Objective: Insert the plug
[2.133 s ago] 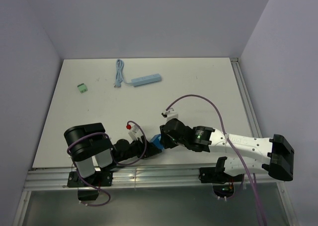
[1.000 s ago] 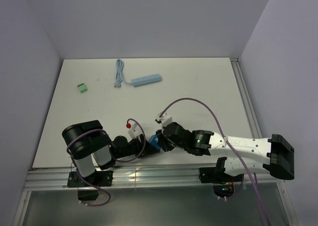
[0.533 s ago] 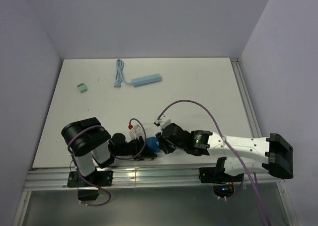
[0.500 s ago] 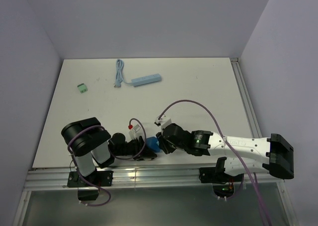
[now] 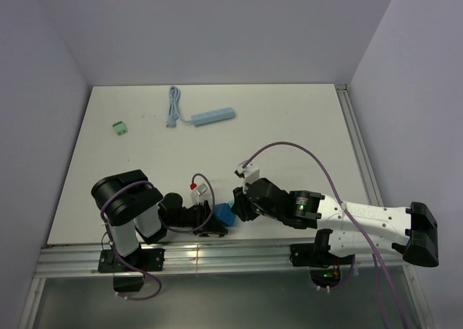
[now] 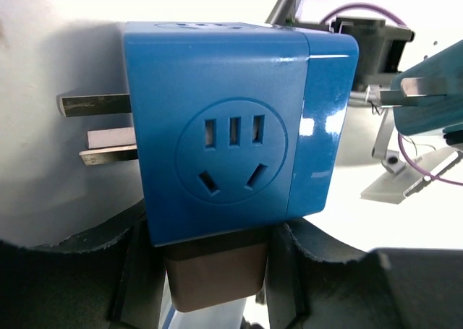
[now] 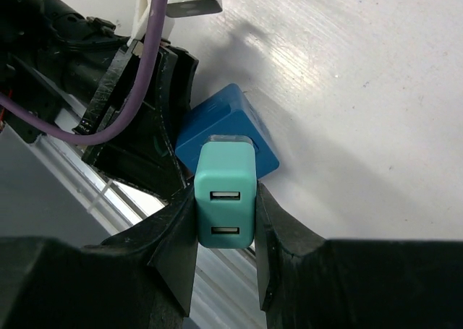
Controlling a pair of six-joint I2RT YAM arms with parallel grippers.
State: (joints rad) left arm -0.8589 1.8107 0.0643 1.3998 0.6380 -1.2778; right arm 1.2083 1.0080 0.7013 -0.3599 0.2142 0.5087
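My left gripper [image 5: 210,223] clamps the blue socket cube [image 6: 231,134], right gripper [image 7: 225,224] clamps the teal plug [image 7: 225,191] just beside that cube, prongs [image 6: 422,88] not in; I'd square prongs to its slots [image 6: 233,131], then push straight.

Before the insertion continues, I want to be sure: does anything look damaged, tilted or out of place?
Nothing stands out. The blue adapter sits intact in the left gripper, its metal prongs straight. The teal charger is held in the right gripper, apart from the blue adapter and not yet inserted.
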